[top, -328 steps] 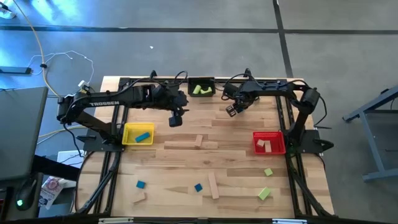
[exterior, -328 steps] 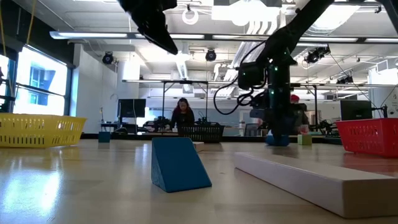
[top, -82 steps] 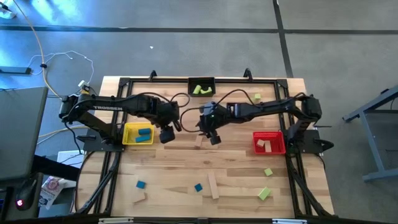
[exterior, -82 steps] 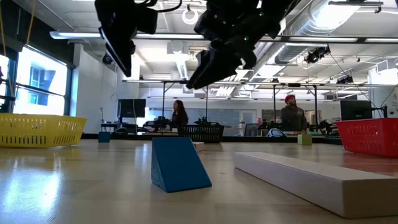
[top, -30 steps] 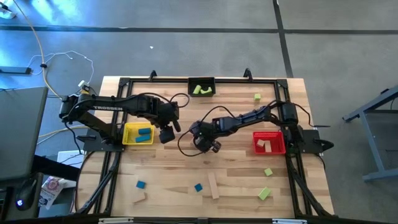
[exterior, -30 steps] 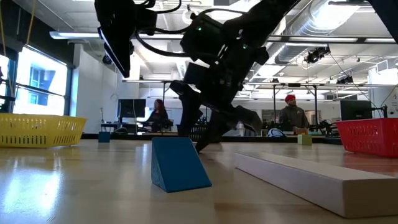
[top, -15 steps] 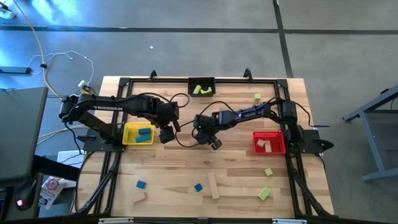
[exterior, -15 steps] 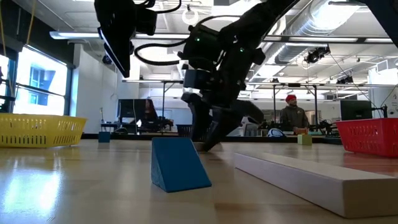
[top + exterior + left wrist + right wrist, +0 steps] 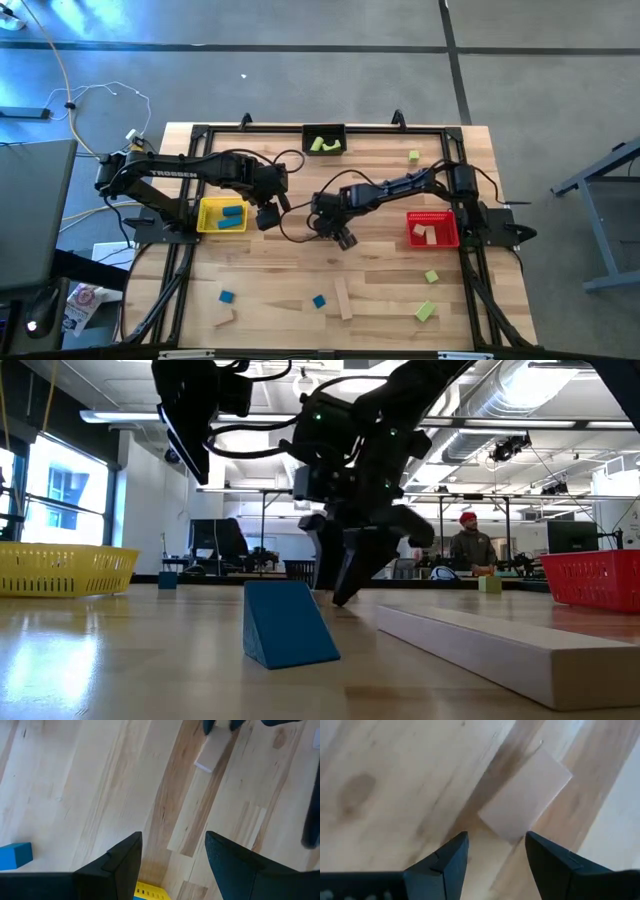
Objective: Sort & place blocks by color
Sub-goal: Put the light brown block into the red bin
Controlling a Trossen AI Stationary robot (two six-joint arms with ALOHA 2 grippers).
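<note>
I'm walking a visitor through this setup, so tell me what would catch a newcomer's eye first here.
First, the right claw at the table's middle, open and reaching down over a plain wood block lying on the wooden table. Next, the left claw, open, beside the yellow bin that holds blue blocks. Then the red bin at the right and the black bin with green pieces at the far edge.

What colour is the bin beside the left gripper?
Yellow bin, clearest in the high view.

Table [image 9: 380, 270]: pale wood planks, smooth, satin sheen. Plain block [image 9: 525, 795]: matt unfinished wood. Yellow bin [image 9: 60, 570]: plastic mesh. Gripper fingers [image 9: 440, 862]: matt black plastic.
</note>
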